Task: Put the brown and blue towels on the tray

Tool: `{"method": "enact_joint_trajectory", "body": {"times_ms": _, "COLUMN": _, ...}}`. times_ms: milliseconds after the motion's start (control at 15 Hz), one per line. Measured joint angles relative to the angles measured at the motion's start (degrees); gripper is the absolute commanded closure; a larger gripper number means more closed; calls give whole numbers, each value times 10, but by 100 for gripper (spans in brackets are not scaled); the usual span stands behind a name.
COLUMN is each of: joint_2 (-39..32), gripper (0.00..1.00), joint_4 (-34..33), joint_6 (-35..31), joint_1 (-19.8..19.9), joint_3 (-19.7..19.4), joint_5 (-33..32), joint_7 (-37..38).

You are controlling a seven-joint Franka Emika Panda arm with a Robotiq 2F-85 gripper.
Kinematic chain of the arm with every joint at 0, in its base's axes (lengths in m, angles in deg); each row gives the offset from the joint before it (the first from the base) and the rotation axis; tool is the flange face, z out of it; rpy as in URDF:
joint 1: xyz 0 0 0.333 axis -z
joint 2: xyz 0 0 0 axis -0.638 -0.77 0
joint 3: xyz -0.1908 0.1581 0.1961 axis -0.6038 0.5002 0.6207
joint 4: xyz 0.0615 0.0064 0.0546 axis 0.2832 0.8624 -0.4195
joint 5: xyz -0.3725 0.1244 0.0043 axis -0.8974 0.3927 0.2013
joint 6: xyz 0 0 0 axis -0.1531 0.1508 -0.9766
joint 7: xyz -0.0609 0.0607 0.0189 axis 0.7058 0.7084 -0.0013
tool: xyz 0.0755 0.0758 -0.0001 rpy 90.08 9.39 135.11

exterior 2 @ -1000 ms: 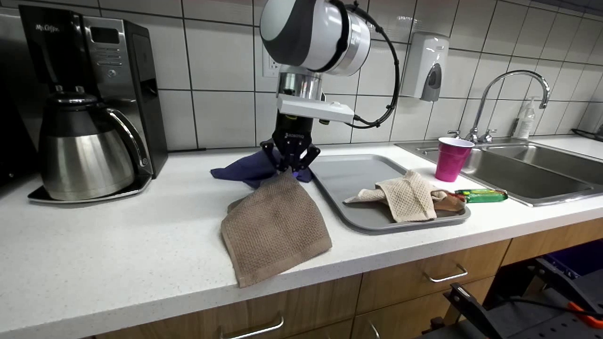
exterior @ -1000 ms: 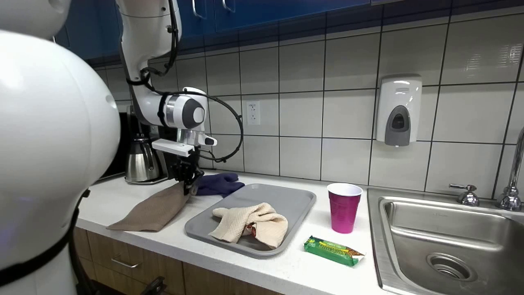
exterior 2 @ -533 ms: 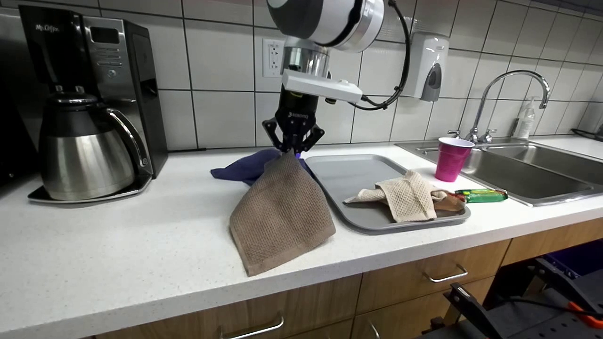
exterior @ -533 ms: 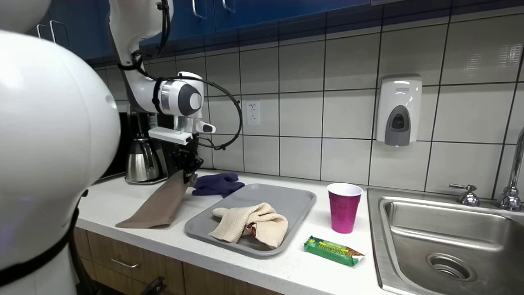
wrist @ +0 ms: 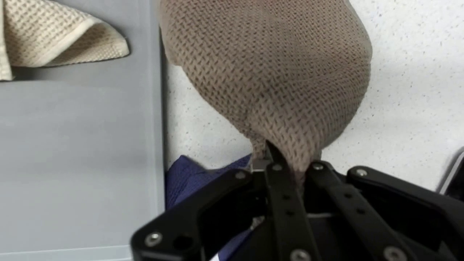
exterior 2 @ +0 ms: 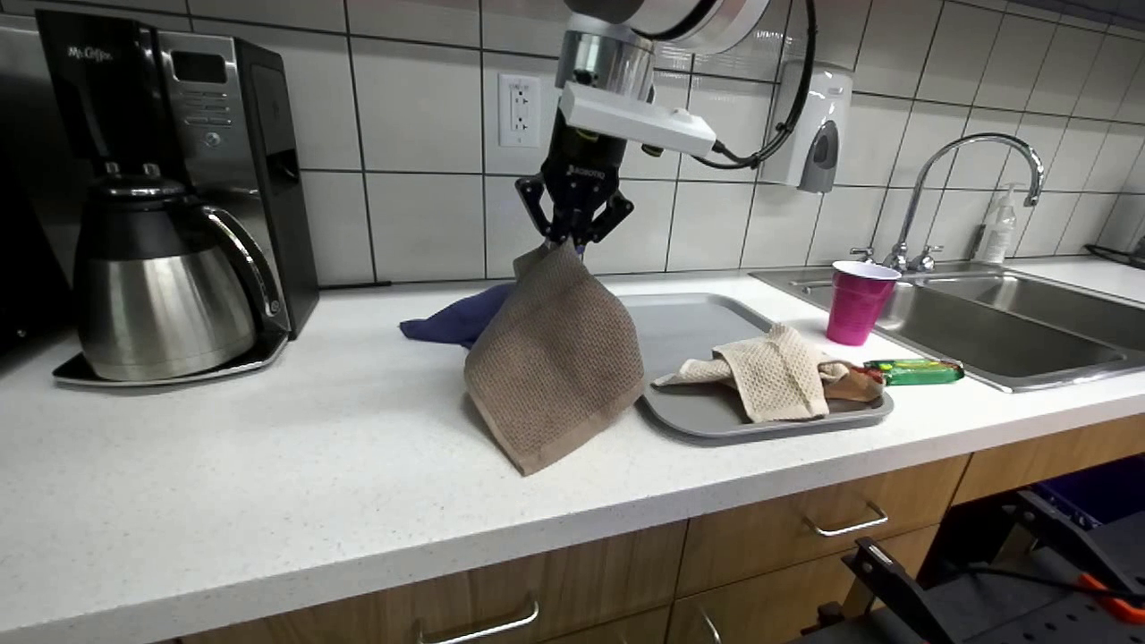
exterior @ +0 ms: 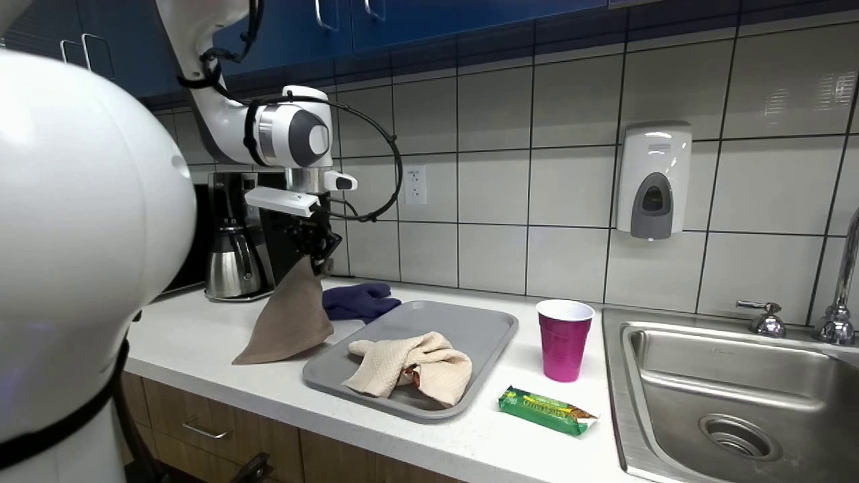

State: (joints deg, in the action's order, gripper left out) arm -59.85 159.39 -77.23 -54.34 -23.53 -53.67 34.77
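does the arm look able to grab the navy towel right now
Probably not: its pincer is shut on the brown towel, leaving no free grip, though the navy towel lies nearby.

Left to right, we saw on the white surface [exterior 2: 268,465] a coffee maker [exterior 2: 219,161], blue towel [exterior: 359,302], tray [exterior: 463,329], cup [exterior: 565,345] and, nearer, a packet [exterior: 545,410].

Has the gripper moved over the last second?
Yes, mainly up: in an exterior view, the gripper has risen toward the level of the wall outlet, taking the gripped end of the brown towel with it.
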Motion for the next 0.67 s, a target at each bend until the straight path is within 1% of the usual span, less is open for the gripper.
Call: {"method": "enact_joint_trajectory", "body": {"times_ms": 667, "joint_2": 74, "gripper": 98, "joint_4": 61, "joint_6": -55, "joint_1": 28, "joint_3": -17, "joint_5": -35, "joint_7": 29}}
